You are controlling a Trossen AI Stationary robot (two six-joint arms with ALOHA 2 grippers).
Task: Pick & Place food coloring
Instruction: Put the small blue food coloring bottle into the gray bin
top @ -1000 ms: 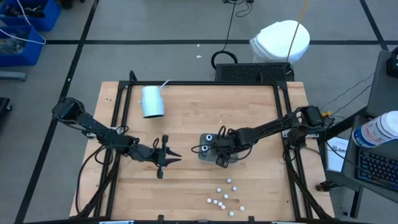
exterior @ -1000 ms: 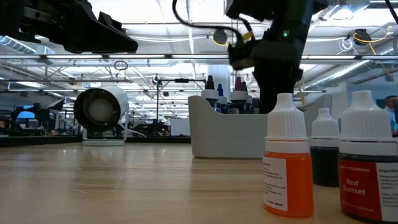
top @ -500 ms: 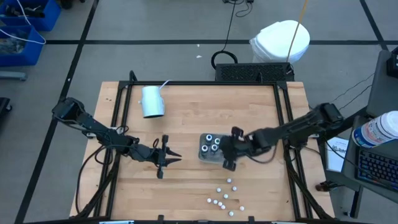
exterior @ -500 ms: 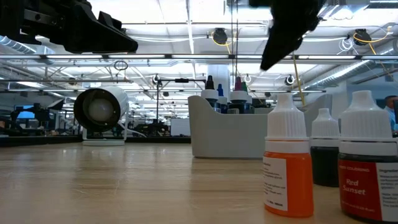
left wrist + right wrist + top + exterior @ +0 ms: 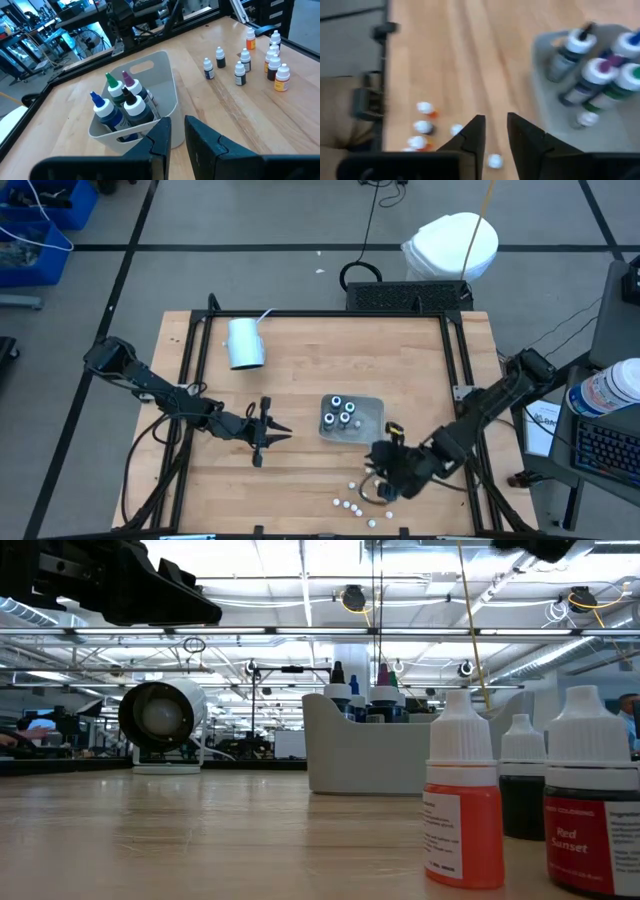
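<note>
The food coloring stands in two groups. Several larger bottles [image 5: 340,415] with coloured tips stand upright in the grey tray [image 5: 368,412] at mid-table, also shown in the left wrist view [image 5: 122,100]. Several small white-capped bottles [image 5: 358,502] stand on their bases near the table's near edge, close in the low view [image 5: 462,800]. My right gripper [image 5: 380,480] hovers above these small bottles [image 5: 422,125], fingers nearly together, nothing between them. My left gripper [image 5: 285,433] waits left of the tray, slightly open, holding nothing.
A pale blue lamp stands at the far left of the table. A black frame rail [image 5: 458,380] runs along the table's edges. Bare wood lies between the tray [image 5: 545,50] and the small bottles.
My right gripper has risen from just above the tray and swung toward the table's near edge, turning as it went. It now hangs over the small bottles. The tray and its bottles have stayed where they were.
</note>
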